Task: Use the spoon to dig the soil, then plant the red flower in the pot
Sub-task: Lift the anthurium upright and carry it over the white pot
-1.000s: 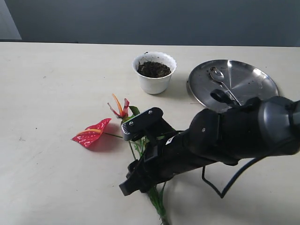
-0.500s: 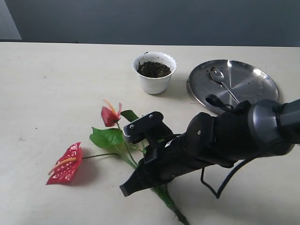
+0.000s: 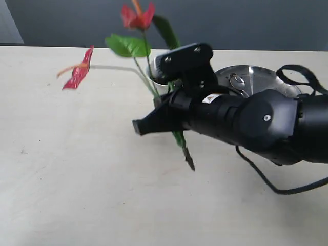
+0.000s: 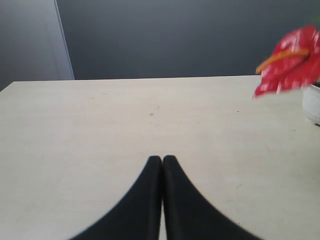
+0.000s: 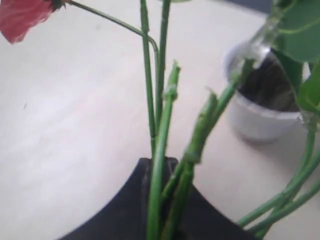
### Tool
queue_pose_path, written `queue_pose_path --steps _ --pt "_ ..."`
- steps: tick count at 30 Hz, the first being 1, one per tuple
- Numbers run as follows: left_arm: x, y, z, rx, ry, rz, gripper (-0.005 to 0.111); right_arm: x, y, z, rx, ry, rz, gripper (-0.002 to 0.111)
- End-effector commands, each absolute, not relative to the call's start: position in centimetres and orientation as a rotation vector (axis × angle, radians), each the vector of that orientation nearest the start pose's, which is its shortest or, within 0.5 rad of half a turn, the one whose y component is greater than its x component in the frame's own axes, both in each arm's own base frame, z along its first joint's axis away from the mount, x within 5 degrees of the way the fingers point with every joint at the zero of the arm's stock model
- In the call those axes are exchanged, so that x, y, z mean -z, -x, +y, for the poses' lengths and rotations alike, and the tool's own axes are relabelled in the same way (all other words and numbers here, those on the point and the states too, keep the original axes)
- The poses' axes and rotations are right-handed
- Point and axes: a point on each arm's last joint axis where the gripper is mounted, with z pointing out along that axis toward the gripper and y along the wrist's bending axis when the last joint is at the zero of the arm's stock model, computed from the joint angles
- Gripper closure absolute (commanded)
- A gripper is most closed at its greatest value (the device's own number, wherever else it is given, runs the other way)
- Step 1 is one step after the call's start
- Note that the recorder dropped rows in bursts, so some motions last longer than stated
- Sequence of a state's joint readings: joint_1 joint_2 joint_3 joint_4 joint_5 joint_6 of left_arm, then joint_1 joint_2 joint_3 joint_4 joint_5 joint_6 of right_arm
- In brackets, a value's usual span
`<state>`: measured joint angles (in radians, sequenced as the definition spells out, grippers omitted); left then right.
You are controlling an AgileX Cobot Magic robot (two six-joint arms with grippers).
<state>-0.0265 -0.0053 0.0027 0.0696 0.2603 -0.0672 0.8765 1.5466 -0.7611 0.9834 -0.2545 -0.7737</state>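
My right gripper (image 3: 146, 125) (image 5: 160, 165) is shut on the green stems of the red flower (image 3: 137, 15) (image 5: 159, 100), which it holds up off the table. The blooms and leaves stand high and the cut stem ends hang below. The white pot (image 5: 260, 120) with dark soil (image 5: 272, 87) stands just beyond the stems; in the exterior view the arm hides most of it. The spoon (image 3: 237, 81) lies on the round steel plate (image 3: 266, 77). My left gripper (image 4: 162, 159) is shut on nothing, low over bare table. One red bloom (image 4: 292, 60) shows in its view.
The steel plate sits at the back right, partly covered by my right arm. A black cable (image 3: 266, 179) loops down from that arm onto the table. The pot's edge (image 4: 312, 102) shows at the side of the left wrist view.
My right gripper has lifted the flower from the table and carried it up and back toward the pot. The blooms went from lying flat to high in the air.
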Motion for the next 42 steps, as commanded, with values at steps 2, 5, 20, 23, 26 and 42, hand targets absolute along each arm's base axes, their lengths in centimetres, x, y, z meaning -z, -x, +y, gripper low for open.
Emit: queue_pose_path --steps 2,5,20,23,26,42 --pt "-19.0 -5.5 0.0 0.006 -0.017 1.736 0.105 -25.1 -22.9 21.8 -0.338 0.389 1.767 0.109" --pt "-19.0 -5.5 0.0 0.006 -0.017 1.736 0.105 -26.3 -23.4 22.0 -0.403 0.278 1.587 0.109" --pt "-19.0 -5.5 0.0 0.006 -0.017 1.736 0.105 -23.6 -38.0 22.7 -0.449 0.107 1.267 0.109" --pt "-19.0 -5.5 0.0 0.006 -0.017 1.736 0.105 -22.4 -39.5 21.8 -0.420 0.106 1.335 0.109" --pt "-19.0 -5.5 0.0 0.006 -0.017 1.736 0.105 -20.6 -40.2 21.4 -0.423 0.104 1.379 0.109" --pt "-19.0 -5.5 0.0 0.006 -0.017 1.736 0.105 -17.1 -42.1 21.5 -0.484 0.213 1.246 0.109"
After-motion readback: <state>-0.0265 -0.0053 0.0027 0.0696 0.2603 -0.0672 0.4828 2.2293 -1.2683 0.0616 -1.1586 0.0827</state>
